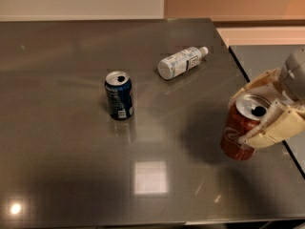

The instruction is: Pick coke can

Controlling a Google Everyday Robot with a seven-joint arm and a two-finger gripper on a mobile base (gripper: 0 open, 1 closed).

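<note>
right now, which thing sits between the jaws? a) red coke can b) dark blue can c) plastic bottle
a: the gripper, at the table's right edge, has its jaws closed on either side of the coke can; the blue can and the bottle sit apart, further left.

No wording can be read. The red coke can [236,149], clasped by the gripper [240,120] at the right edge of the table [71,175], bears white script. The blue can [119,98] and the bottle [180,63] carry illegible labels.
</note>
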